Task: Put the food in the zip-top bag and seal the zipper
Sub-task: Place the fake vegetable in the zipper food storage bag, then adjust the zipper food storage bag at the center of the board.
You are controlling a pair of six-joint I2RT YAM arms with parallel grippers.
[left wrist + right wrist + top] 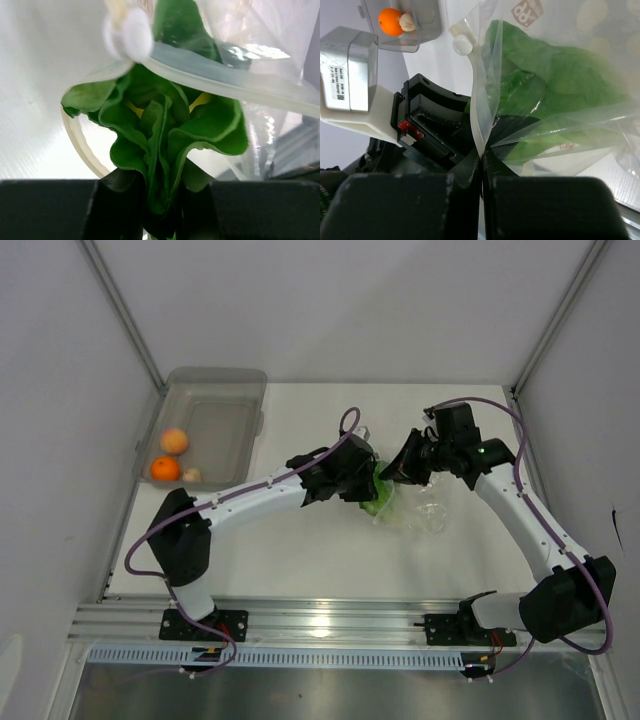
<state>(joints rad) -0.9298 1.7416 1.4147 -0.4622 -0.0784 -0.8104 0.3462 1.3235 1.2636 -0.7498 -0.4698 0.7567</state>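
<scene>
Lettuce in L tool, partly inside bag

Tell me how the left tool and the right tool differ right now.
The left tool grips the lettuce; the right tool pinches the rim of the bag. The left tool's jaws stand apart around the leaves; the right tool's are pressed together on thin plastic. Both are holding something.

The ruffled leafy lettuce head is deep green, yellowish at its heart. The soft clear plastic zip-top bag has a milky white zipper strip and a red-brown logo. The two small round fruits are bright orange and paler peach. The small lump is pale beige, the rigid rectangular bin translucent grey and the flat desk white.
</scene>
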